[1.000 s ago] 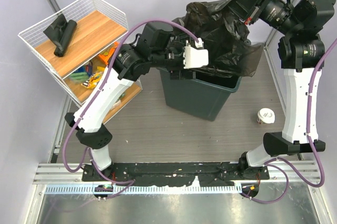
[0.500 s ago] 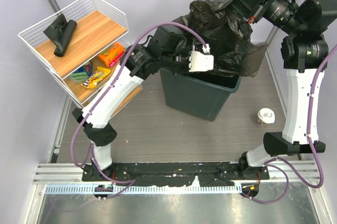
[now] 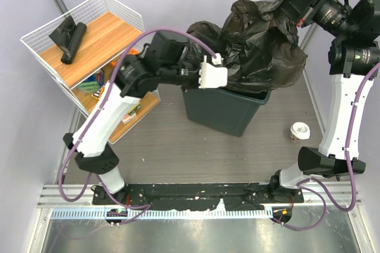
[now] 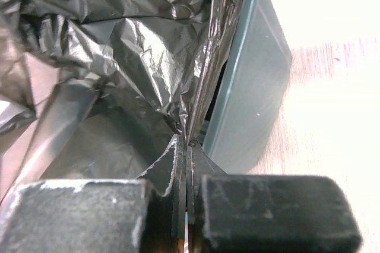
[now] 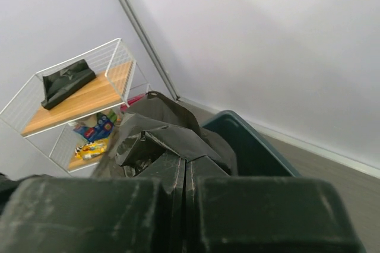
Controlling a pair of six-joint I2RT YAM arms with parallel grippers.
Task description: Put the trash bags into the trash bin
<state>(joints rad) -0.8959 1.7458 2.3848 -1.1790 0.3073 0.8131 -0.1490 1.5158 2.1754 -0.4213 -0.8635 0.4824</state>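
One sack (image 3: 261, 45) pinched by left gripper (image 4: 186, 153), right gripper (image 5: 184, 173); one bin (image 3: 222, 110).

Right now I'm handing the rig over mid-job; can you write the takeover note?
Left gripper: shut, pinching the edge of the sack at the rim of the bin.
Right gripper: shut on the sack's other side, held high over the bin's far right.
Sack: hangs over the bin's opening, most of it above the rim; not yet in.
More black bags lie on the rack's top shelf.
Left: lower the sack in, release, then fetch those.
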